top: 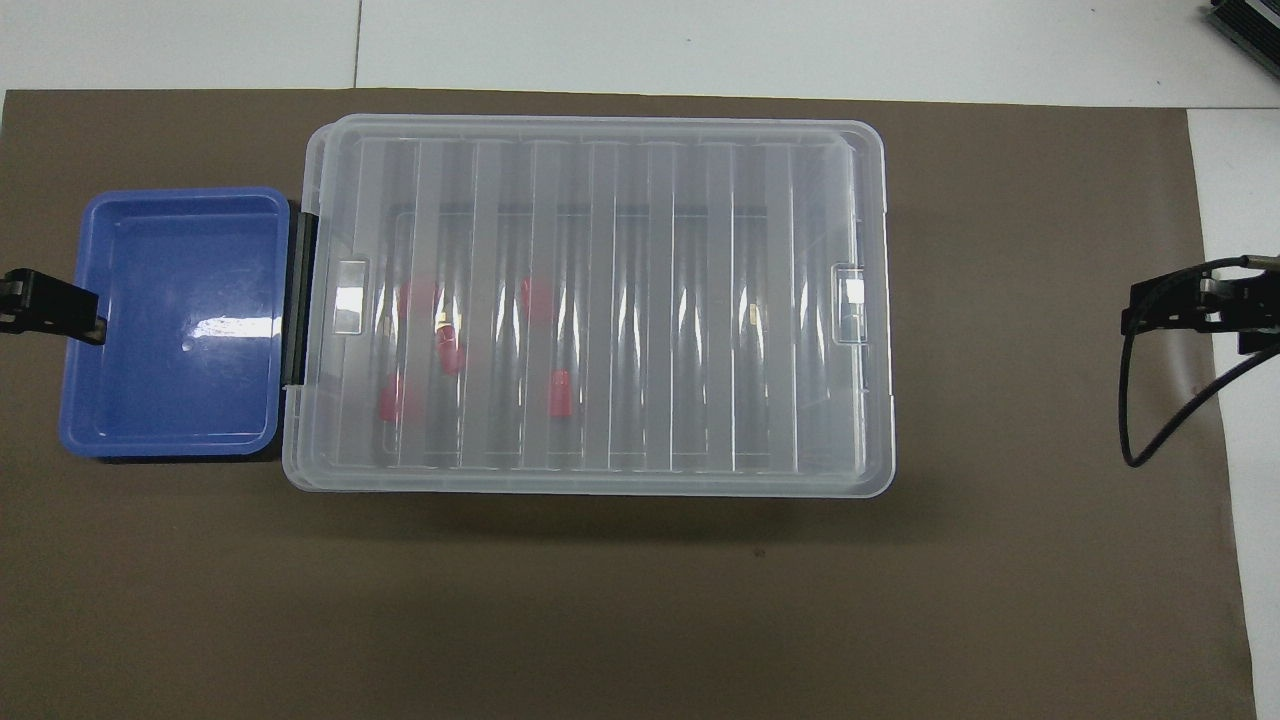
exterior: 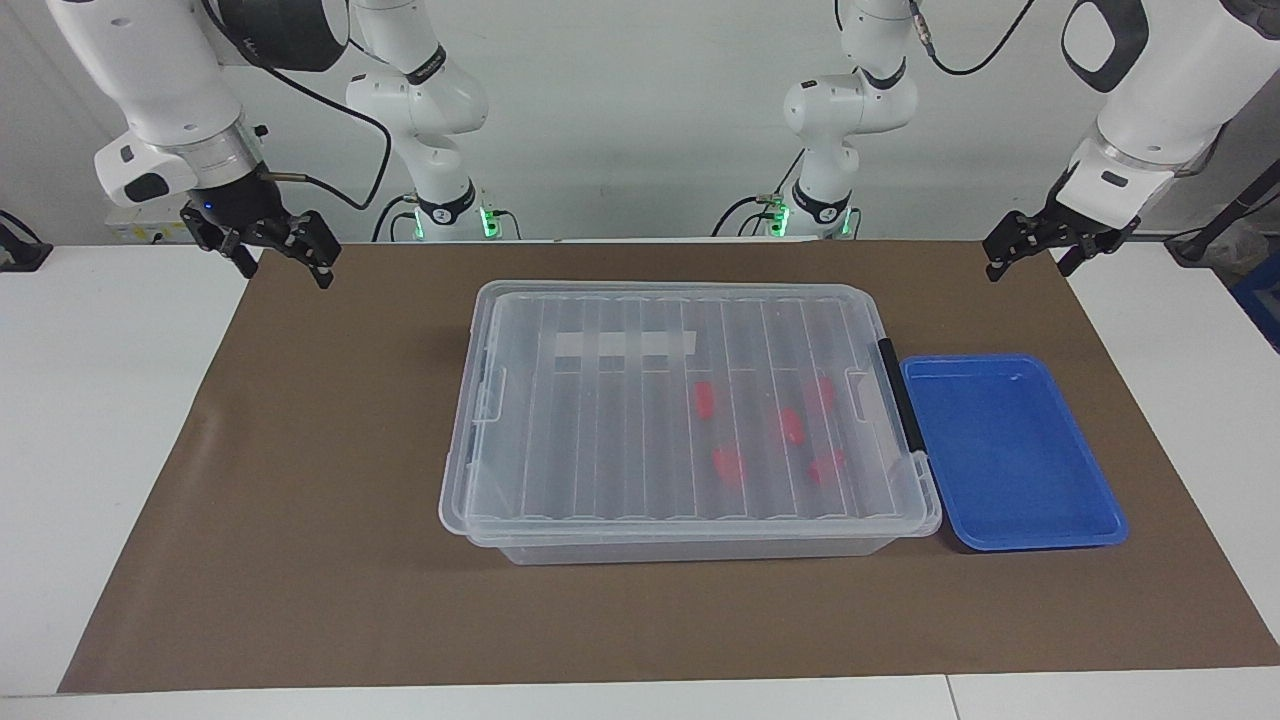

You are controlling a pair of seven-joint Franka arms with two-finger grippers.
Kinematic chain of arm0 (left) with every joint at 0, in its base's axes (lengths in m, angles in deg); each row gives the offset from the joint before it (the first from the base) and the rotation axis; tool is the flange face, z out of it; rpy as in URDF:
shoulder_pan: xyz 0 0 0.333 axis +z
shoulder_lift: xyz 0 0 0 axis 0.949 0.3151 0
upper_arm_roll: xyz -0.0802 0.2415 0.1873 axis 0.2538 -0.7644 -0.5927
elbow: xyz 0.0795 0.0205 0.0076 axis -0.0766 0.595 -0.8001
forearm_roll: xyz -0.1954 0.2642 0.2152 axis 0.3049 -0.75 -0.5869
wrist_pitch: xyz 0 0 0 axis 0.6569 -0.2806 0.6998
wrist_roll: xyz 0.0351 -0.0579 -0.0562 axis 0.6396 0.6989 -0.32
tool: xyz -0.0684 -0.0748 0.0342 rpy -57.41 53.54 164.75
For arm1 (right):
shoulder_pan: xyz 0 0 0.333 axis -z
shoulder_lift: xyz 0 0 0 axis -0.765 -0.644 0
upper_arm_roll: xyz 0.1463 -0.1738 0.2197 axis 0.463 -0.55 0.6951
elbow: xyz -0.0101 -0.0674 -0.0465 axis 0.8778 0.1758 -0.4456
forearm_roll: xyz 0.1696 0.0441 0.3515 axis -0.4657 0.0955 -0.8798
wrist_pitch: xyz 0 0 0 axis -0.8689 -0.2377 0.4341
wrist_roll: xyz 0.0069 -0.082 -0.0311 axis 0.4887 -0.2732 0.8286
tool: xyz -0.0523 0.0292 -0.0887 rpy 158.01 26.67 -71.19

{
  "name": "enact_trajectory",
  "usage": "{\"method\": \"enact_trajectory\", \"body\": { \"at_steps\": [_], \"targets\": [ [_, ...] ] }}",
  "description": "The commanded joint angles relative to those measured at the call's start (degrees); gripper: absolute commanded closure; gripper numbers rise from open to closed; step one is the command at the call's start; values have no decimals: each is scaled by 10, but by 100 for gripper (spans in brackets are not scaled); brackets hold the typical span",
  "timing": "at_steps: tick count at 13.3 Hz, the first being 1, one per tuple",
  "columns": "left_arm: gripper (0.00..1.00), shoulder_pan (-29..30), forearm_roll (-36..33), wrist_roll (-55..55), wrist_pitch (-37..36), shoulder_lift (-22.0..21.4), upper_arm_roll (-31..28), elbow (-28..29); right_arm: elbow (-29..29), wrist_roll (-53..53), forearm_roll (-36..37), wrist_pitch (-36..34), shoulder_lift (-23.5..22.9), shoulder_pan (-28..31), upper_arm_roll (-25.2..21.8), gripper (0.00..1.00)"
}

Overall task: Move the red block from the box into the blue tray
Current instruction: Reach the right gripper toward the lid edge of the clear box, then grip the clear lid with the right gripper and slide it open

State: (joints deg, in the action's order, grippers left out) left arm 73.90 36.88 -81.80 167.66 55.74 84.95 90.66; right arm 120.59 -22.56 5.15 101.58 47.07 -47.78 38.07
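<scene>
The box (exterior: 690, 420) sits in the middle of the brown mat (exterior: 300, 520) on my worktop (exterior: 100, 400), its ribbed clear lid (exterior: 640, 400) shut, a pale strip of reflected light on it. Through the lid I make out five red blocks, all gathered in the half toward my left arm's end; the red block (exterior: 704, 399) nearest the middle of the box looks the easiest to take. The blue tray (exterior: 1010, 452) lies just beside the box at that same end, against its black handle (exterior: 900, 395), and holds nothing. My left gripper (exterior: 1035, 245) hangs in the air above the mat's edge at its own end, and my right gripper (exterior: 270, 250) hangs likewise at the other end, both waiting, both with jaws apart and holding nothing. As I judge it, no step is done: the lid must come off before any block can be reached. To do that well, I should free the latches at both ends, lift the lid level so the box does not drag into the tray, and set it down well apart from both. Then my left arm, closest to the blocks and tray, should pick.
</scene>
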Motion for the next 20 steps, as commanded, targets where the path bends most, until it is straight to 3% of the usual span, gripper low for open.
{"method": "enact_trajectory", "body": {
  "at_steps": [1, 6, 9, 16, 20],
  "targets": [
    [0, 0, -12, -7, 10, -18, -1, 22, 27, 9, 4, 19, 19, 2, 2, 0],
    [0, 0, -12, -7, 10, -18, -1, 22, 30, 4, 4, 83, 12, 2, 15, 0],
    [0, 0, -12, -7, 10, -18, -1, 22, 47, -36, 4, 128, -1, -24, 15, 1],
    [0, 0, -12, -7, 10, -18, -1, 22, 54, -103, 9, 240, -83, -107, 15, 0],
    [0, 0, -12, -7, 10, -18, -1, 22, 111, -173, 26, 250, -75, -150, 15, 0]
  ]
}}
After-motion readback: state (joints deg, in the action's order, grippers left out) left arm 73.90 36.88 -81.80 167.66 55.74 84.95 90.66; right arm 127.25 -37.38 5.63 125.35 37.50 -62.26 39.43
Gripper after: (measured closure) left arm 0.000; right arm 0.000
